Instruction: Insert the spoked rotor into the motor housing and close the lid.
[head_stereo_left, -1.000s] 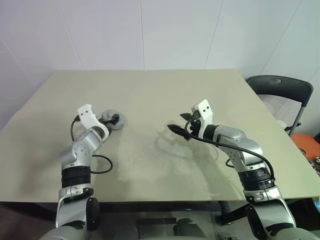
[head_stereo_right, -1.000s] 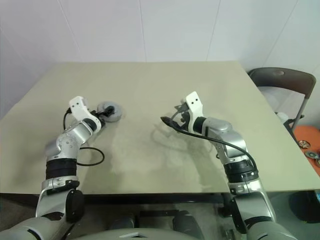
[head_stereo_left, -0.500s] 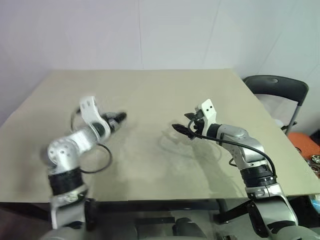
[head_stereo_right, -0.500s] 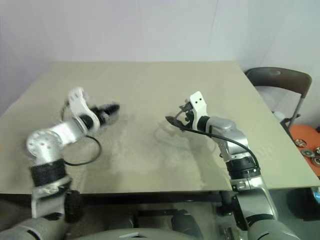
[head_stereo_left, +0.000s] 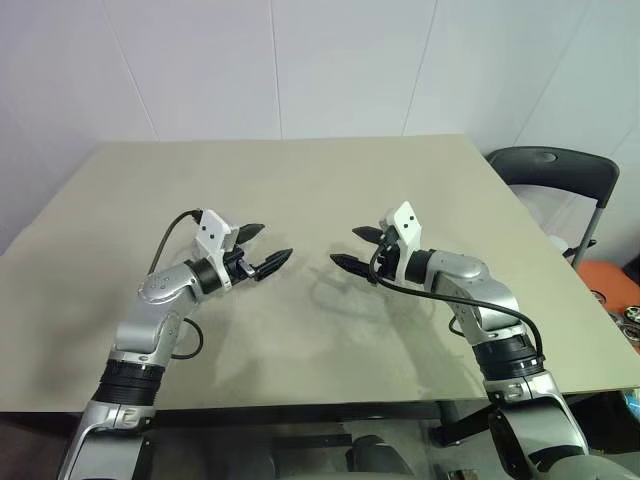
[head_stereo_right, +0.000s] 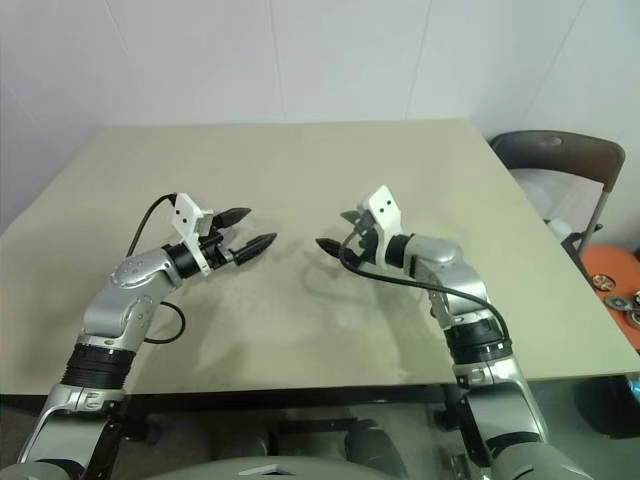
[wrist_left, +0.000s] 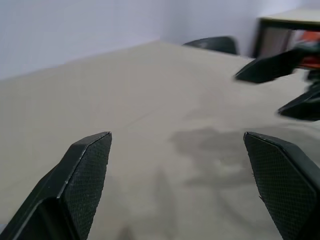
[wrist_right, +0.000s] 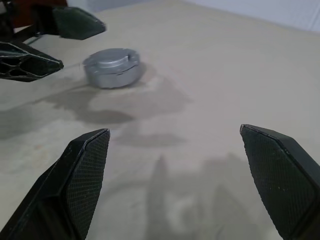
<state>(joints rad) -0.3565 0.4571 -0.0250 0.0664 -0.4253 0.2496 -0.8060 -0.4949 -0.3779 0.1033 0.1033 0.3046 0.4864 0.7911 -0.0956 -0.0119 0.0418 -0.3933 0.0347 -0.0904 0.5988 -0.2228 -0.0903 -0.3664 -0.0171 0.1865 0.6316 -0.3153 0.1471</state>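
The beige table (head_stereo_left: 300, 180) stretches broad and bare toward its far edge. Above its middle the left gripper (head_stereo_left: 263, 250) and right gripper (head_stereo_left: 352, 247) face each other, apart, both spread and holding nothing. The closed grey motor housing (wrist_right: 114, 67) sits on the table near the left gripper.

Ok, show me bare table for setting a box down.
Free: far half of the table up to the wall, and the near strip along its front edge. Crowded: mid-table, where left tool and right tool face each other by the grey round unit.
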